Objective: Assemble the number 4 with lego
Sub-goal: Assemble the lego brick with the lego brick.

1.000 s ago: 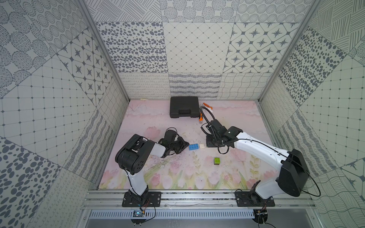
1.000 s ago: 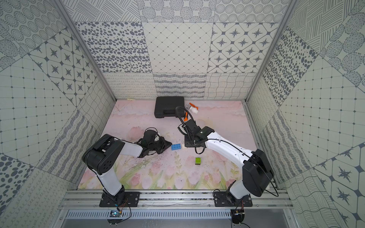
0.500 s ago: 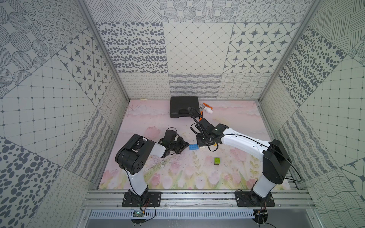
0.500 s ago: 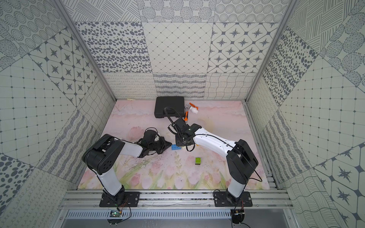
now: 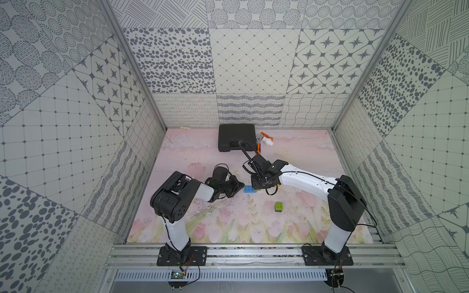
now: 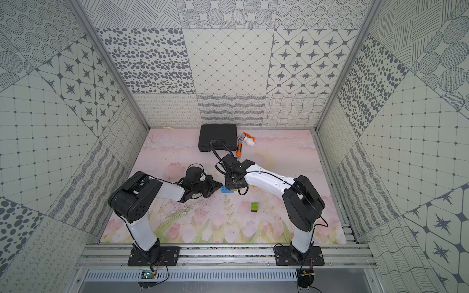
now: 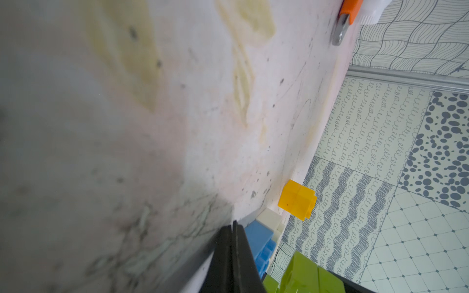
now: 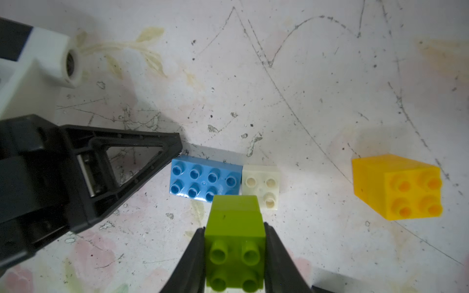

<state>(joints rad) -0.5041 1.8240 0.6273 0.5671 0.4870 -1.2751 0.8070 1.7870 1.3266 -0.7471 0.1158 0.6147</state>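
In the middle of the flowered surface (image 5: pixel 228 223), the blue brick (image 8: pixel 204 180) is lying studs up with the white brick (image 8: pixel 261 185) sitting right against one short end. The left end effector (image 8: pixel 177 145) is resting low beside the blue brick's other end, its fingers pressed together on nothing, the tip just beside the brick's corner. The right end effector (image 8: pixel 234 256) is hanging over the pair, pinching a stack of lime green bricks (image 8: pixel 234 228) by its sides, with the stack's far end overlapping the seam between blue and white in the right wrist view. A yellow stack of bricks (image 8: pixel 398 186) is standing upright near the white brick, apart from it. Another green and black stack (image 5: pixel 278 206) is standing alone, nearer the rail. Against the back wall, a black case (image 5: pixel 237 137) is sitting with an orange-handled tool (image 6: pixel 239 149) beside it.
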